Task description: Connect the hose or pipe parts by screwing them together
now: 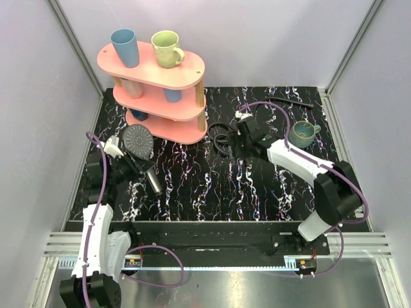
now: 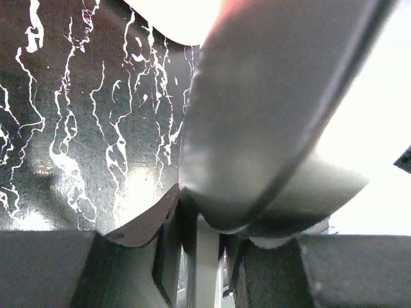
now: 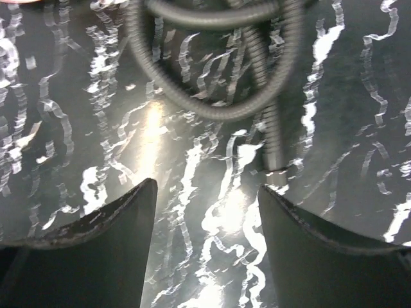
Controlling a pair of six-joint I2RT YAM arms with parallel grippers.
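Left claw (image 2: 204, 253) gripping shower head (image 1: 137, 141), right claw (image 3: 205, 212) open near hose (image 3: 212, 112)

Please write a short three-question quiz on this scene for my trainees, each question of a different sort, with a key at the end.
1. True or false: the left gripper is shut on the handle of the shower head.
2. Which thing lies on the table just ahead of the open right gripper? A the hose; B a spoon; C a plate.
3. Fill in: the top tier of the pink shelf carries ___ cups.

Key: 1 true; 2 A; 3 two.
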